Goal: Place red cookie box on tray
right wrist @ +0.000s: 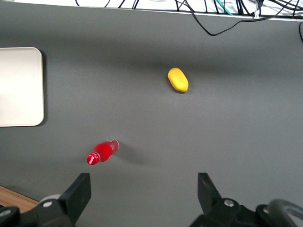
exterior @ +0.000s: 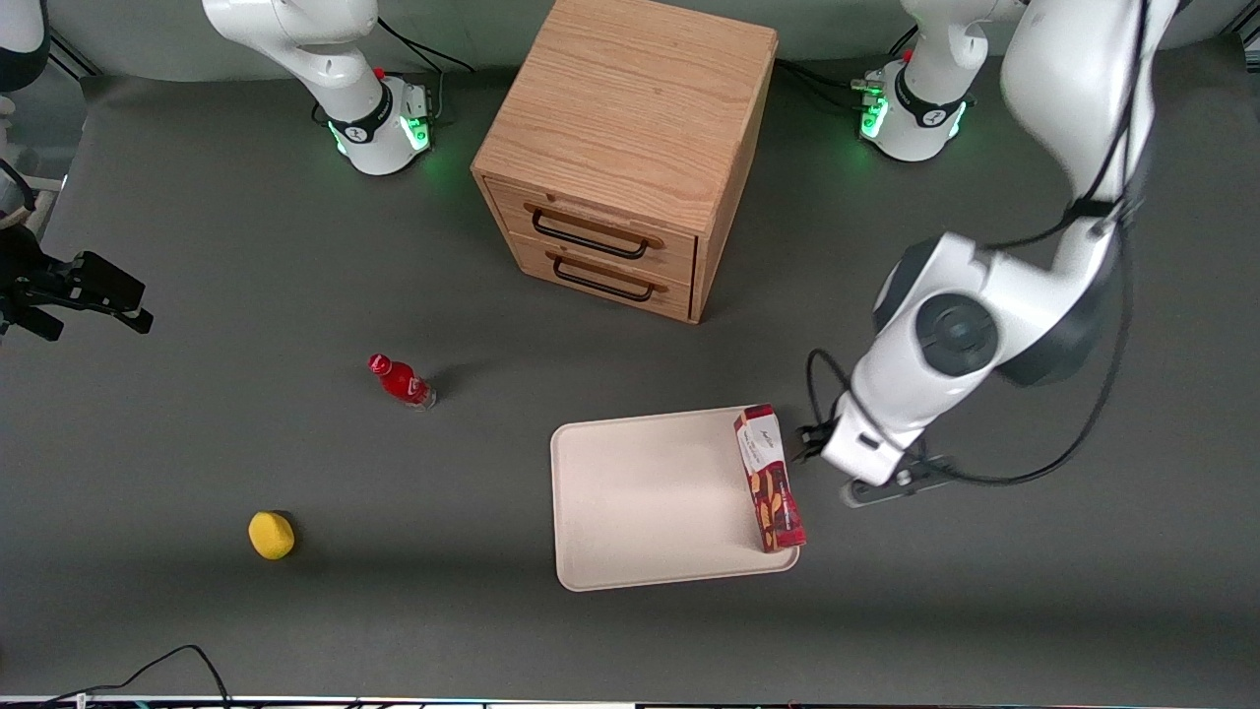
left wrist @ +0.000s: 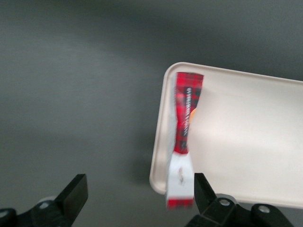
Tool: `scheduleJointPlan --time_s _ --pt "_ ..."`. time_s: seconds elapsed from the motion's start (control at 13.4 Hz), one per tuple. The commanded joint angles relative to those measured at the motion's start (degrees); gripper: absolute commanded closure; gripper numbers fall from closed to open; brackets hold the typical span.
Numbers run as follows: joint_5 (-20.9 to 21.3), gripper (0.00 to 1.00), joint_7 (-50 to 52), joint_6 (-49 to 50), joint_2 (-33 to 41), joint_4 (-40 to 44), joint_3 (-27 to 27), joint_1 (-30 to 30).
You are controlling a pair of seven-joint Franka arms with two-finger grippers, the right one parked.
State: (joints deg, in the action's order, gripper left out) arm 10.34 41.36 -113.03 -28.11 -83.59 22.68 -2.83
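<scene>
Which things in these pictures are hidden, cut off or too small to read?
- Hand: in the front view the arm's own wrist covers it; the left wrist view shows open fingers clear of the box.
- Red cookie box: its print is too small in the front view; in the left wrist view it is blurred.
- Tray: the left wrist picture's edge cuts it off.
- Wooden drawer cabinet: drawers shut, contents hidden.

Robot lab: bench-mounted arms [exterior: 374, 108], grey tabletop [exterior: 197, 443].
</scene>
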Motion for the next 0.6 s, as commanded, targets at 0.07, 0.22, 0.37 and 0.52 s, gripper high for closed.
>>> scheduleJointPlan --time_s 0.07,0.22,0.37,0.52 --pt "-10.75 0.0 -18.71 15.96 10.58 1.06 -11.3 -0.16" --pt "-13.59 0.0 -28.57 23.43 15.87 0.19 -17.9 -0.16" --pt "-14.29 0.0 -38.23 27.76 20.87 -3.22 -23.26 -0.08" --pt "-14.3 0.0 -44.06 26.29 28.24 -12.42 -27.15 -0.25"
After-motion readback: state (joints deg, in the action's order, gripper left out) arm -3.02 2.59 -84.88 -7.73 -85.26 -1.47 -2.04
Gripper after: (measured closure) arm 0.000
